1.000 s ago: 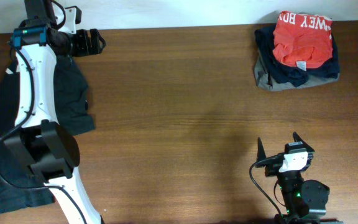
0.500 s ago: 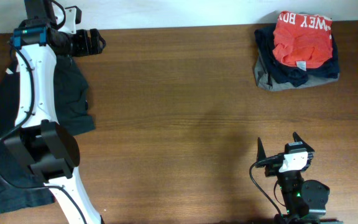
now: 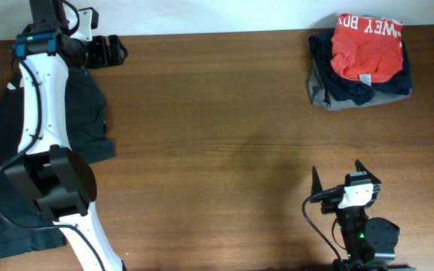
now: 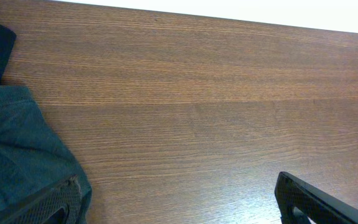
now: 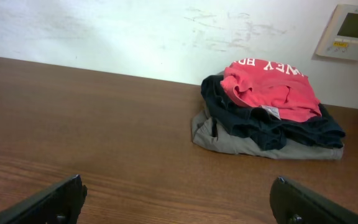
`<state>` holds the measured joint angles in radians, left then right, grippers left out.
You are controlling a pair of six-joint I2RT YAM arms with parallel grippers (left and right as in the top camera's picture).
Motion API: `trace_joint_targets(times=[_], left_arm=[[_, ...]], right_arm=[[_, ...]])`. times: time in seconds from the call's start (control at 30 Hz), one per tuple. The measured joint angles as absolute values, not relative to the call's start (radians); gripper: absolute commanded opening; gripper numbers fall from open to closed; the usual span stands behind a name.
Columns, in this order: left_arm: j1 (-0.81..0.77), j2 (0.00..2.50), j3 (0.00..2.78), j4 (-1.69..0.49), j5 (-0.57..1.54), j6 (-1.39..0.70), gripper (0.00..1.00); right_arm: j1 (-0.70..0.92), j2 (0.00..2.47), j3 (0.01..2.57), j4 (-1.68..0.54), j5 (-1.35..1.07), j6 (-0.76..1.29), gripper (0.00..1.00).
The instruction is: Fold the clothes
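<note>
Orange-red shirt (image 3: 368,49), way off
Tops the pile (image 3: 334,92), well apart from left fingers (image 4: 316,202) and right fingers (image 5: 48,202), both spread empty.

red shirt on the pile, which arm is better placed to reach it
Right, probably. The right gripper is open on the same side as the red shirt, with the pile in its wrist view. The left gripper is across the table, by a dark garment.
</note>
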<state>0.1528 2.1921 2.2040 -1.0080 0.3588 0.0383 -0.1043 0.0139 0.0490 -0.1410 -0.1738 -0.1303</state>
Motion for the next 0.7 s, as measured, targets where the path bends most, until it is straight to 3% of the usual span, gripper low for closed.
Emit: trace_joint_targets(times=[0.23, 0.5, 0.7], left_arm=[[0.100, 2.129, 2.203, -1.056, 0.240, 0.041, 0.99], [-0.076, 1.769, 2.206, -1.055, 0.147, 0.274, 0.99], [-0.076, 1.641, 2.035, -0.934, 0.133, 0.261, 0.99]], right_arm=[[-0.104, 0.014, 0.049, -0.141, -0.174, -0.131, 0.99], [-0.104, 0.014, 0.049, -0.141, -0.174, -0.130, 0.99], [-0.104, 0.014, 0.049, -0.141, -0.174, -0.131, 0.99]])
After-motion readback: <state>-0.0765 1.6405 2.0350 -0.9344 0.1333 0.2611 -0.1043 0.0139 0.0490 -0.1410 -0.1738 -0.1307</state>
